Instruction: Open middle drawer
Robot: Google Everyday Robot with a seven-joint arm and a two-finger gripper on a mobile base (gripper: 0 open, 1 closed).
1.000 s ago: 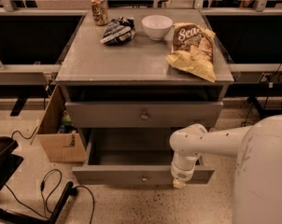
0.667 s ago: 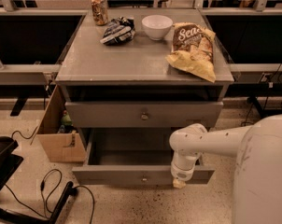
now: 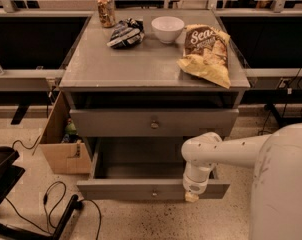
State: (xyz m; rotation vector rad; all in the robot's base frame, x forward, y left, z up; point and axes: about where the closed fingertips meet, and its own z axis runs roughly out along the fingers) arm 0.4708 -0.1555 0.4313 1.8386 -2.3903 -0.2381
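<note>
1. The middle drawer point(image 3: 136, 122) sits at frame centre, directly beneath the cabinet top point(image 3: 131, 66). A dark gap separates the two.
2. Its long axis runs from 9 o'clock to 3 o'clock. The flat front faces 6 o'clock, toward the camera, and appears pushed in.
3. A small round knob point(image 3: 154, 124) is fixed at the centre of that front.
4. The lower drawer point(image 3: 121, 189) is pulled out toward 6 o'clock, with its interior exposed.
5. The gripper point(image 3: 192, 196) is at 5 o'clock from the knob. It points down at the right part of the lower drawer's front edge, well apart from the middle drawer. I cannot tell whether it is spread or closed.
6. The white arm point(image 3: 226, 148) enters from 4 o'clock.
7. On the top are a can point(image 3: 106, 10) at 11 o'clock, a dark packet point(image 3: 125, 33), a white bowl point(image 3: 167, 29) at 12 o'clock and a chip bag point(image 3: 207, 54) at 1 o'clock.
8. A cardboard box point(image 3: 61, 151) stands on the floor at 8 o'clock.
</note>
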